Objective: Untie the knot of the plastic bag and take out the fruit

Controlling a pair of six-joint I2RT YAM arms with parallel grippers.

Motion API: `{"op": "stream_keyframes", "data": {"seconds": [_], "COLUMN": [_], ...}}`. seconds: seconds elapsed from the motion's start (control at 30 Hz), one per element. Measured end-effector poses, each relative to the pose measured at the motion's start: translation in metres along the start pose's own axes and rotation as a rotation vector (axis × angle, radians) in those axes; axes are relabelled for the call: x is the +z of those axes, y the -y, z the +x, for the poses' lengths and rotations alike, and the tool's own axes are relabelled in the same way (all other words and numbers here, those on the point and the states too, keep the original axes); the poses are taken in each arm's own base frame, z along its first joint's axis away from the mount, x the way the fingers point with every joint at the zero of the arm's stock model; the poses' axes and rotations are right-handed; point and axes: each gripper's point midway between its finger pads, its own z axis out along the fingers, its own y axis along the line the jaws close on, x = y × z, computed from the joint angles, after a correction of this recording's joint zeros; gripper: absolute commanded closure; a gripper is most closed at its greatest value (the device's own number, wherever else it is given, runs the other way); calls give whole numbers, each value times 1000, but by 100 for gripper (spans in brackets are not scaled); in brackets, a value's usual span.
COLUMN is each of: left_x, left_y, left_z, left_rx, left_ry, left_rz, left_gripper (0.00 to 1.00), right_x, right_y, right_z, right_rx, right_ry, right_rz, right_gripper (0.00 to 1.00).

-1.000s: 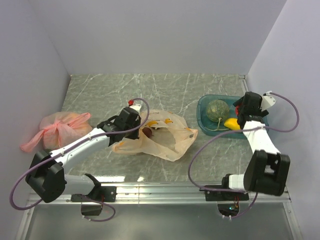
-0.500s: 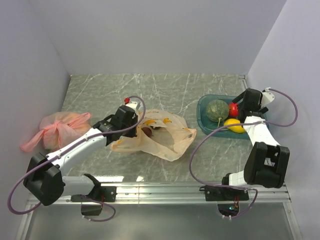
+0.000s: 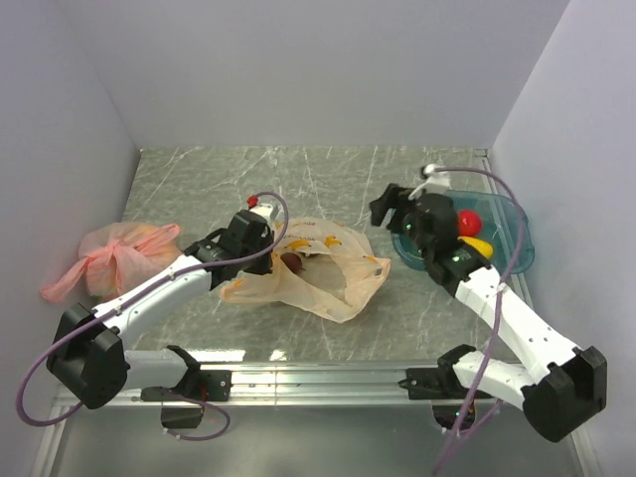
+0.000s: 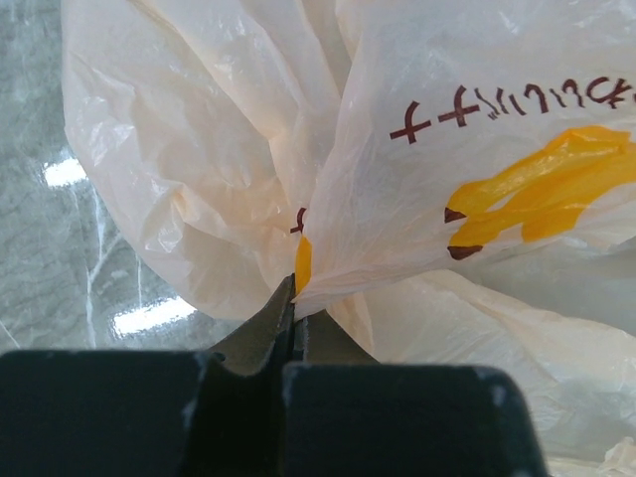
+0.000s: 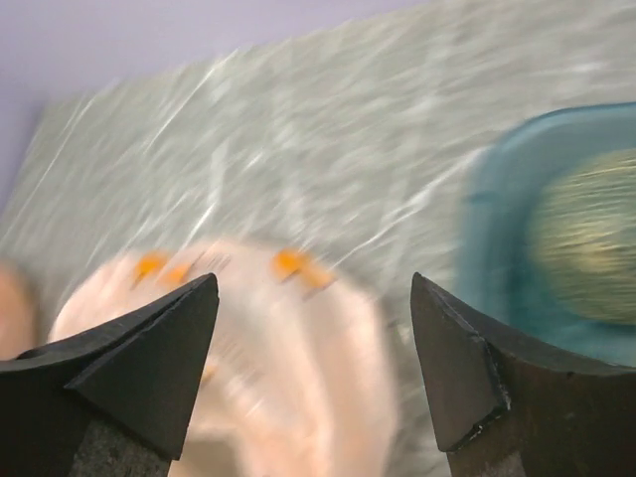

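Most of the job looks done. The plastic bag [image 3: 333, 283] lies slumped at mid-table with its mouth gaping and no knot to be seen, so the untying seems finished. Three fruits sit in the teal tray [image 3: 522, 243] on the right. The netted melon [image 5: 591, 248] is largely hidden under the right arm from above, and the yellow fruit [image 3: 479, 244] and the red fruit [image 3: 467, 221] lie side by side. Left to fetch is something dark reddish-purple [image 3: 293, 262] inside the bag's opening, probably the small fruits; how many cannot be told.

The left gripper [image 4: 295, 298] has its fingers pressed together on a fold of the bag's left edge, apparently keeping the mouth up. The right gripper [image 5: 313, 288] hangs between tray and bag, fingers spread wide and empty, pointing toward the bag.

Around them are the marbled table [image 3: 298, 174] and, well apart at the far left, a knotted pink bag [image 3: 119, 256], out of the way. The likely hindrance is the bag's own loose film around the fruit inside.
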Motion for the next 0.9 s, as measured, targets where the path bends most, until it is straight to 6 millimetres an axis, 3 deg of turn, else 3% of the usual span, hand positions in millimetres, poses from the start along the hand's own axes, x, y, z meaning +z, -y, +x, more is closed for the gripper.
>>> {"op": "stream_keyframes", "data": {"seconds": [0.13, 0.27, 0.43, 0.57, 0.77, 0.9], "left_x": [2, 3, 3, 3, 4, 4], "left_y": [-1, 0, 2, 4, 8, 9], "left_z": [8, 14, 18, 22, 27, 32], "left_rx": [-2, -5, -3, 11, 38, 52], "left_ry": [-22, -38, -47, -55, -63, -74], "left_rz": [5, 14, 18, 18, 9, -1], "left_gripper": [99, 99, 99, 99, 99, 99], "right_x": [-20, -41, -57, -59, -36, -10], "right_y": [-63, -114, -155, -166, -155, -142], "right_z": [48, 91, 148, 187, 212, 228], "right_rx": [-83, -161, -259, -295, -247, -205], "right_ry": [-108, -193, -300, -387, -412, -429], "right_rz": [-180, -333, -464, -496, -401, -325], "right_gripper": [18, 20, 22, 25, 30, 31]}}
